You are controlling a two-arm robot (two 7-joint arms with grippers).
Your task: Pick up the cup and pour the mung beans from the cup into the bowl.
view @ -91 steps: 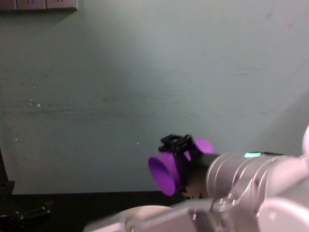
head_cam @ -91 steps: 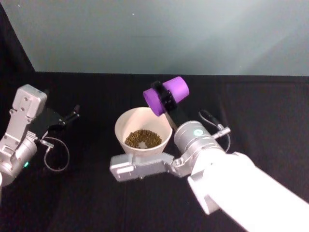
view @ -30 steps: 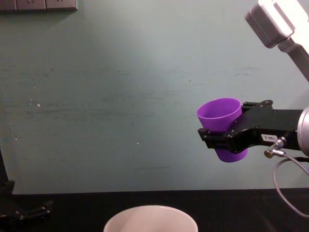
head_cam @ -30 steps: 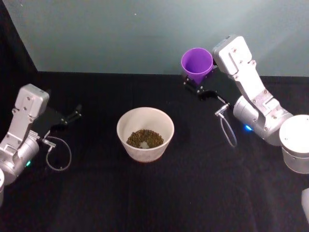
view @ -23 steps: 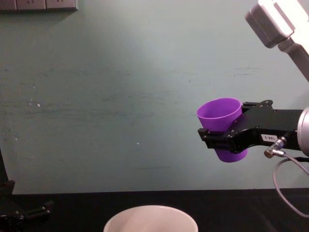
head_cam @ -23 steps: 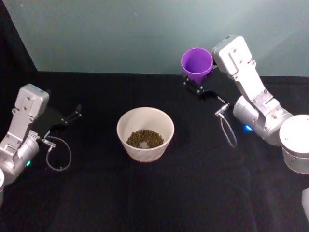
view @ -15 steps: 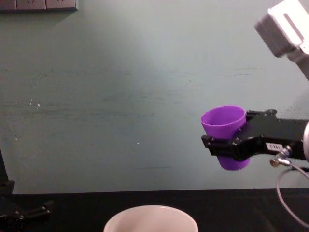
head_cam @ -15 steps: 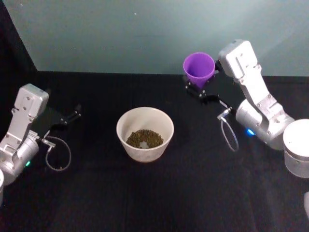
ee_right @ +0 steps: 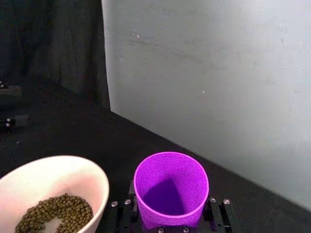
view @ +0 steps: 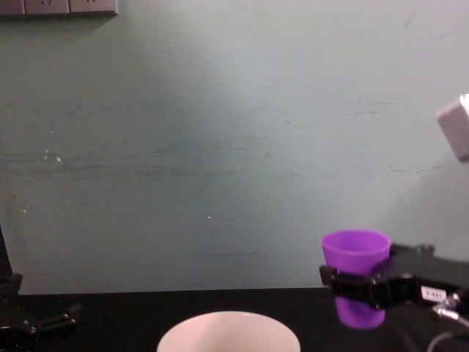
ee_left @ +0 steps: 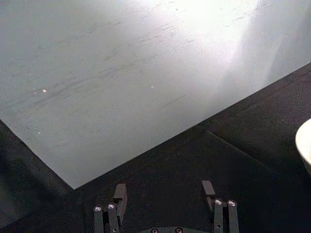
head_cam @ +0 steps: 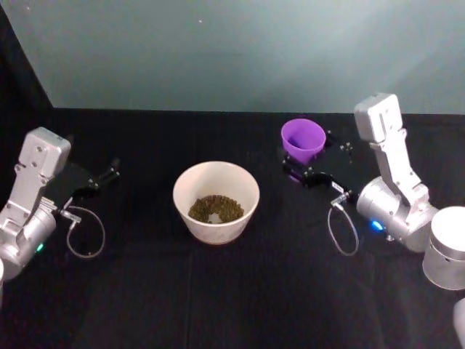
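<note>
Fingers of the right gripper (head_cam: 299, 166) clasp the cup (head_cam: 303, 140) around its lower half, holding it upright and low over the black table (head_cam: 240, 291), to the right of the bowl (head_cam: 216, 201) and apart from it. From the wrist camera the purple cup (ee_right: 171, 188) looks empty inside. Mung beans (head_cam: 216, 209) lie in a ring at the bottom of the pale bowl. Far left, the left gripper (head_cam: 109, 172) sits parked with its fingers spread, nothing between them. A grey-green wall (head_cam: 240, 51) backs the table.

cup (head_cam: 303, 139): bright purple | bowl (head_cam: 216, 201): pale pinkish-white (olive-brown beans (head_cam: 216, 209) inside) | table (head_cam: 240, 291): black | wall (head_cam: 240, 51): grey-green
</note>
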